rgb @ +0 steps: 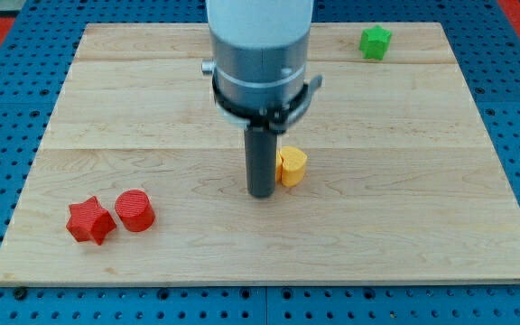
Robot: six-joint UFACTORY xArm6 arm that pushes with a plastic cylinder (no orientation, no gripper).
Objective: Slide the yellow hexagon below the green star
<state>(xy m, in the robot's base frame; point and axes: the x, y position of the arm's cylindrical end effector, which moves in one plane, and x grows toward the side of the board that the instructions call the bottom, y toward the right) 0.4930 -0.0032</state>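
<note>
The yellow hexagon [292,167] lies near the middle of the wooden board. My tip [261,193] rests on the board right against the hexagon's near side, slightly below it in the view. The rod hides most of the hexagon. The green star [376,41] sits far off near the view's top right, close to the board's top edge.
A red star [90,220] and a red cylinder [135,210] lie side by side at the view's lower left. The wooden board [422,208] sits on a blue perforated table. The arm's grey body hangs over the board's upper middle.
</note>
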